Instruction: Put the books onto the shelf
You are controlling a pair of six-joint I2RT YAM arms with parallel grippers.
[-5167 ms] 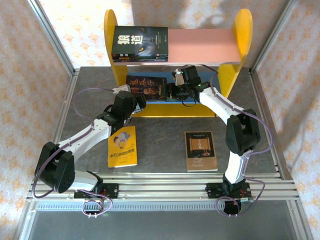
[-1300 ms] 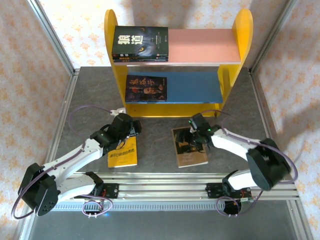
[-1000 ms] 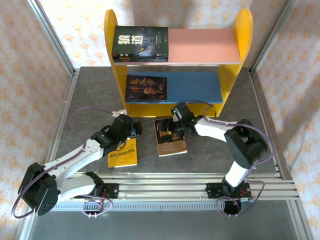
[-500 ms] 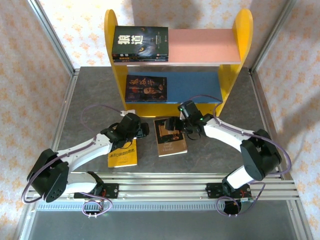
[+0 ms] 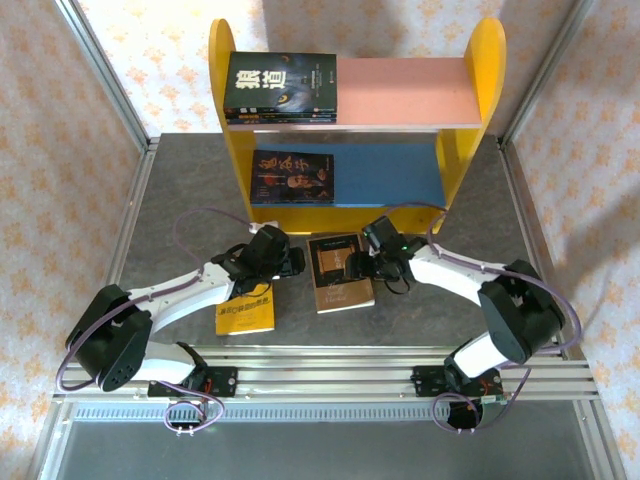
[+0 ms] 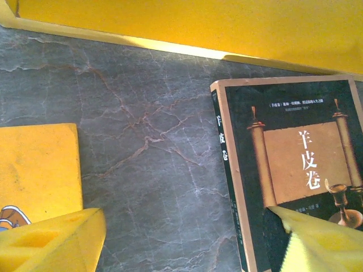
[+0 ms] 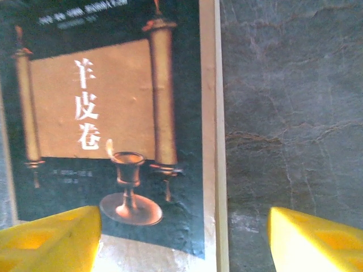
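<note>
A brown book [image 5: 338, 274] with a scroll on its cover lies flat on the table in front of the shelf [image 5: 226, 70]. My left gripper [image 5: 294, 263] is at its left edge, open, one finger [image 6: 326, 243] over the cover and the other finger [image 6: 54, 246] by the yellow book [image 5: 244, 310]. In the left wrist view the brown book [image 6: 295, 164] and the yellow book [image 6: 34, 170] lie apart. My right gripper [image 5: 360, 263] is open over the book's right edge [image 7: 215, 141]. A black stack [image 5: 280, 88] lies on the pink board, a dark book [image 5: 292, 176] on the blue board.
The shelf's yellow base strip [image 6: 227, 28] runs close behind the brown book. To the right of the books, the pink board [image 5: 410, 92] and the blue board [image 5: 390, 172] are bare. Metal rails [image 5: 330, 375] run along the near edge, with patterned walls on both sides.
My left gripper has come down and away from the shelf to the brown book's left edge. My right gripper has come down from the shelf to the book's right edge. The brown book has stayed put.
</note>
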